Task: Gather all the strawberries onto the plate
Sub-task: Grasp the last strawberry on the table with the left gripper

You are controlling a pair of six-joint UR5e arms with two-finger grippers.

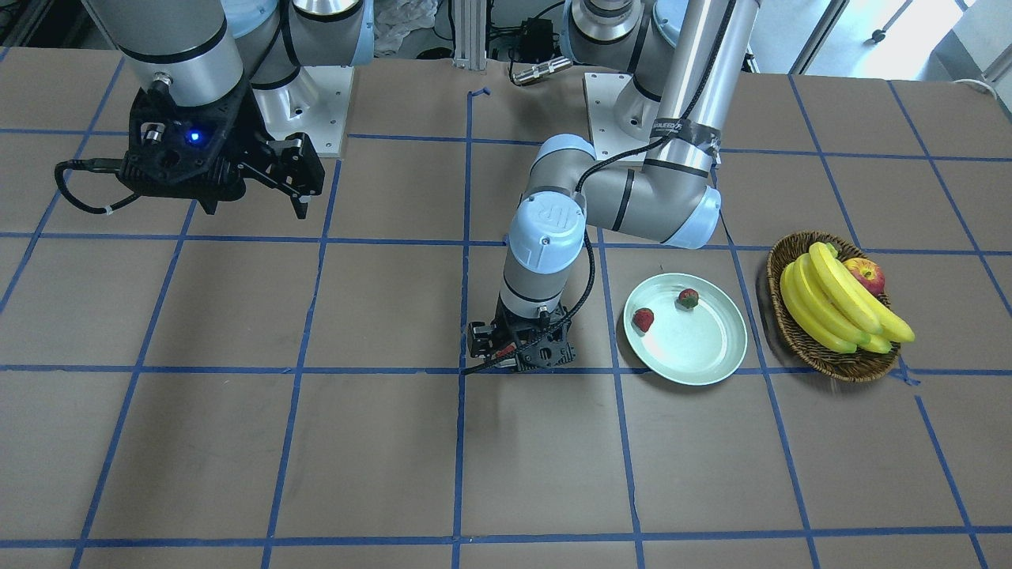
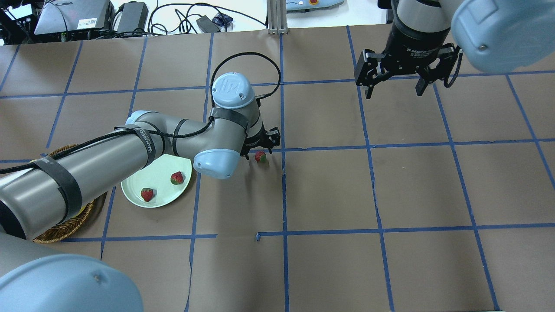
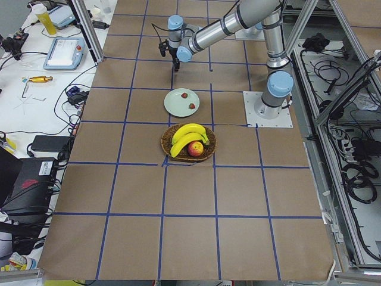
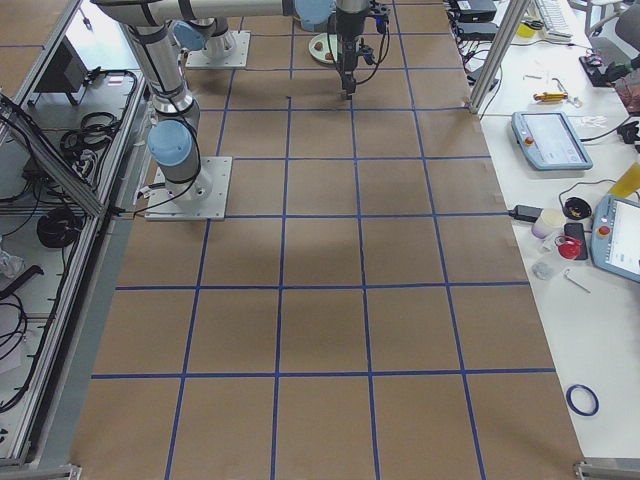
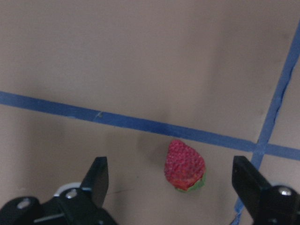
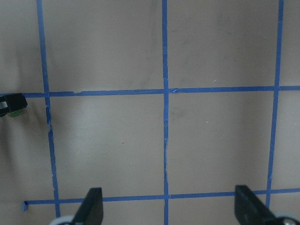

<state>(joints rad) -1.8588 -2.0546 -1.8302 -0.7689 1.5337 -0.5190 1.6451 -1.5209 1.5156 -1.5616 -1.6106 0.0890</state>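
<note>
The pale mint-green plate (image 1: 700, 352) lies on the table with two strawberries on it (image 1: 643, 319) (image 1: 689, 298). It also shows in the overhead view (image 2: 167, 198). The third strawberry (image 2: 260, 156) lies on the brown paper by a blue tape line, right of the plate in the overhead view. My left gripper (image 5: 169, 171) is open and low over the table, and this strawberry (image 5: 184, 165) lies between its fingers, nearer the right one. My right gripper (image 2: 394, 92) is open and empty, held high and far from the plate.
A brown wicker basket (image 1: 858, 371) with bananas (image 1: 830, 304) and a red-yellow apple (image 1: 866, 274) stands beside the plate, on the side away from the left gripper. My left arm reaches over the basket and part of the plate in the overhead view.
</note>
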